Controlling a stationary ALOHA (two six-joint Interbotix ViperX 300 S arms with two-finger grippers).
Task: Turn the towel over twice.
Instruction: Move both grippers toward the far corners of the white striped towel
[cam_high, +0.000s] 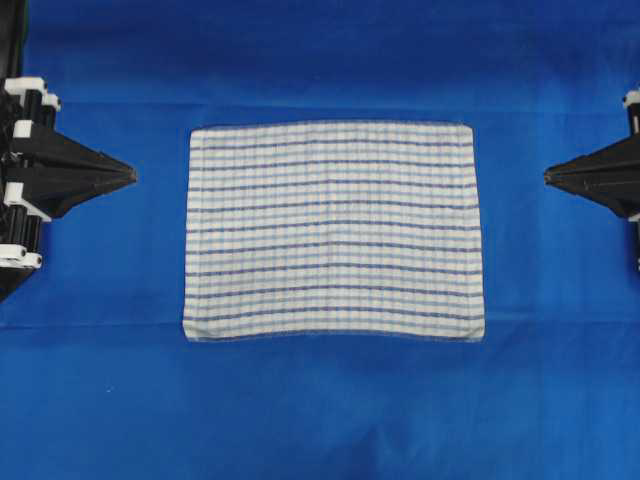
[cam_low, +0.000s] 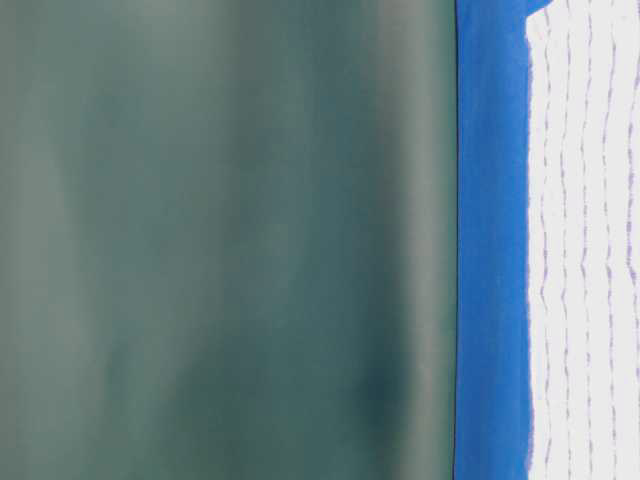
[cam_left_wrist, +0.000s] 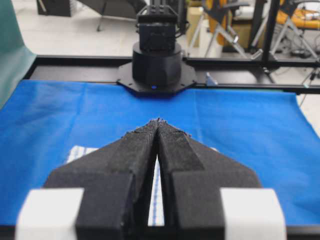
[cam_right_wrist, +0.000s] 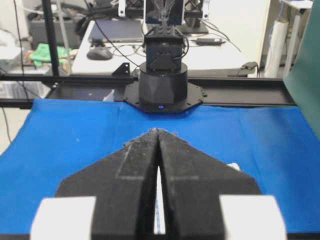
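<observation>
The towel (cam_high: 333, 232), white with dark blue stripes and faint light-blue checks, lies flat and spread out in the middle of the blue table cover (cam_high: 320, 410). My left gripper (cam_high: 132, 175) sits off its left edge, shut, tips together, holding nothing. My right gripper (cam_high: 548, 177) sits off its right edge, likewise shut and empty. In the left wrist view the closed gripper (cam_left_wrist: 158, 120) hovers over the cover with a strip of the towel (cam_left_wrist: 79, 151) behind it. The right wrist view has the gripper (cam_right_wrist: 157, 130) shut too. The towel (cam_low: 590, 250) also appears at table level.
Each wrist view faces the opposite arm's black base (cam_left_wrist: 156, 65) (cam_right_wrist: 163, 87) at the table's far rim. A green backdrop (cam_low: 220, 240) stands behind the table. Blue cover lies bare all round the towel.
</observation>
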